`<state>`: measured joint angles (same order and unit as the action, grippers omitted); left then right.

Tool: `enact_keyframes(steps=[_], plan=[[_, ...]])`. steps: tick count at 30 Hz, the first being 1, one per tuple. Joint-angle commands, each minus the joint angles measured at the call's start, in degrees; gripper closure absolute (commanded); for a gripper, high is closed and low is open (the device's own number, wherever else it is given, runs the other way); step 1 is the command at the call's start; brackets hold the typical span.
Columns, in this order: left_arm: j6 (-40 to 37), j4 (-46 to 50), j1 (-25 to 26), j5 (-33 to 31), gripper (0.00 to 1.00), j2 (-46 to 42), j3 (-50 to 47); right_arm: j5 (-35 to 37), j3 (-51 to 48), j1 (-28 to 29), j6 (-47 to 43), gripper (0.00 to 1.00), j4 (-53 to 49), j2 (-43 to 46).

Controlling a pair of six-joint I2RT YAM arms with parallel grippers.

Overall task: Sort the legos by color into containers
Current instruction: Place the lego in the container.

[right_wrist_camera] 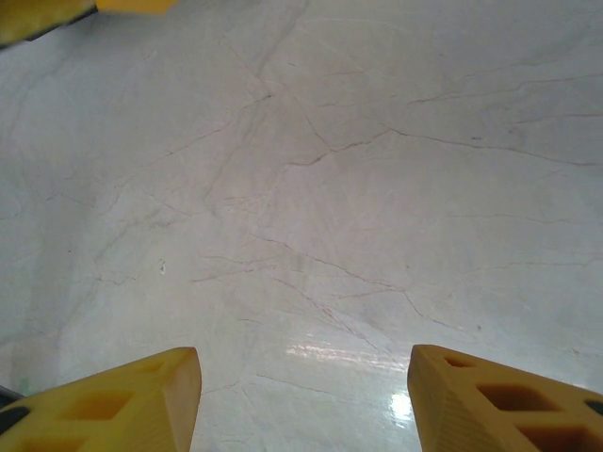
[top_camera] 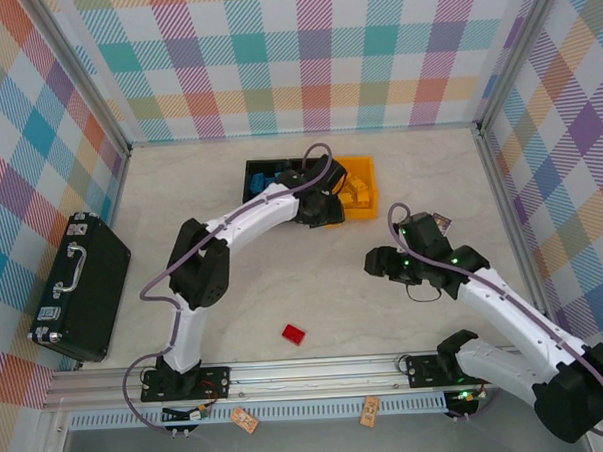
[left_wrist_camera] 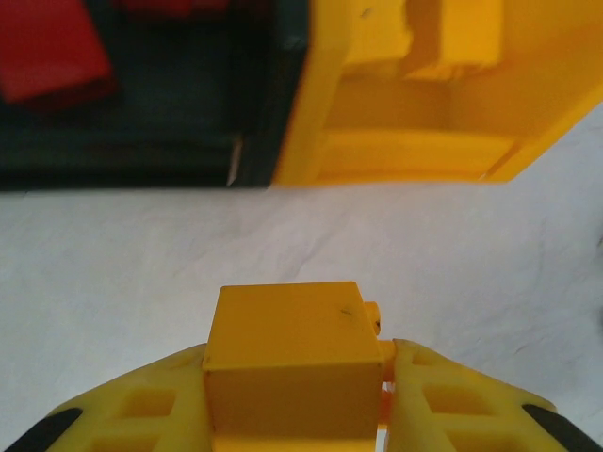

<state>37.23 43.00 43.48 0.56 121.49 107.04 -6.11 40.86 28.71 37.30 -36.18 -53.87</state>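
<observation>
Left gripper (left_wrist_camera: 300, 381): jaws pinching a yellow brick (left_wrist_camera: 287, 330), over the table just short of the bins.
Right gripper (right_wrist_camera: 303, 377): jaws spread with nothing between them, over bare table (right_wrist_camera: 311, 188); in the top view it is at 3 o'clock from the table's middle.
Yellow bin (left_wrist_camera: 424, 151): at 1 o'clock from the held brick, with yellow pieces inside.
Black bin (left_wrist_camera: 151, 141): at 11 o'clock, touching the yellow bin and holding red bricks (left_wrist_camera: 47, 56).
Red brick (top_camera: 293, 333): loose on the table at 6 o'clock, well apart from the bins, unsorted.
Likely step: carry the held brick over the yellow wall and let go.
Risk 1: the brick seems low against the near wall, so a flat push forward could strike it and shove the joined bins.
Risk 2: the seam between the bins lies almost dead ahead, so a drift toward 11 o'clock would drop yellow among the reds.
Risk 3: the grip is near the fingertips, so a knock could twist the brick loose.
</observation>
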Motion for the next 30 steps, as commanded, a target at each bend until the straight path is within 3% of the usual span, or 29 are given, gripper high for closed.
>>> enact_keyframes(steps=[1, 13, 21, 30], plan=[[-2.0, 1.3, 0.5, -0.1, 0.73, 4.0, 7.0, 1.1, -1.5, -0.8, 1.1, 0.4, -3.3, 1.8], [-5.6, 8.2, -0.7, -1.3, 0.71, 21.0, 35.3, 2.7, -2.3, -1.6, 1.7, 0.4, -5.9, 4.5], [-6.2, 6.5, -2.1, -1.2, 0.66, 22.9, 37.6, 2.8, -2.4, -1.8, 1.6, 0.4, -5.8, 4.4], [-6.6, 6.5, -2.1, -1.7, 0.43, 22.4, 37.8, 1.8, -2.2, -2.0, 1.2, 0.4, -4.5, 2.7]])
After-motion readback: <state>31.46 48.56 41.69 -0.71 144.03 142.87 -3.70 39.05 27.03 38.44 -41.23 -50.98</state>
